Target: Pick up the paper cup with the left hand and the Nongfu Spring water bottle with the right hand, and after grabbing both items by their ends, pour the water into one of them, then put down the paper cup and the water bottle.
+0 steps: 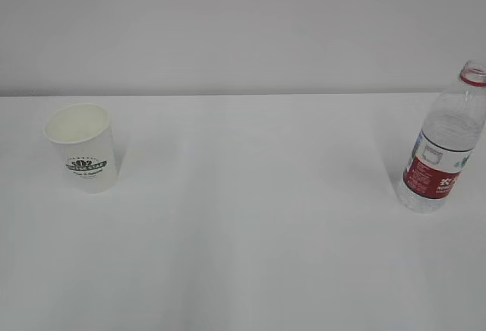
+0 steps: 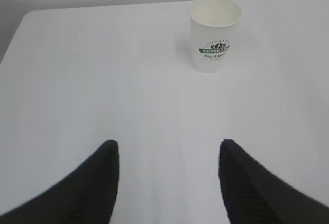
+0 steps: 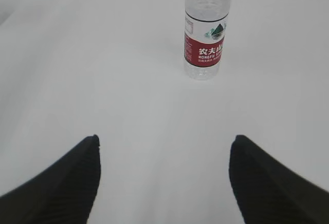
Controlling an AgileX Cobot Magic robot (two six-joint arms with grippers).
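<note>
1 paper cup (image 1: 80, 147), 1 water bottle (image 1: 444, 143), 1 table (image 1: 250, 232).

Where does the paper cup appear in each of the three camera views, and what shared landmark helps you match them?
Exterior view: paper cup stands upright at far left on the white table.
Left wrist view: upper right of centre, beyond the gripper's fingers.
Right wrist view: not in it.
Shared landmark: the white table.

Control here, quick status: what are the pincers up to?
Left pincer open, empty, short of white paper cup. Right pincer open, empty, short of clear ribbed plastic bottle. Both tilted, nothing between.
</note>
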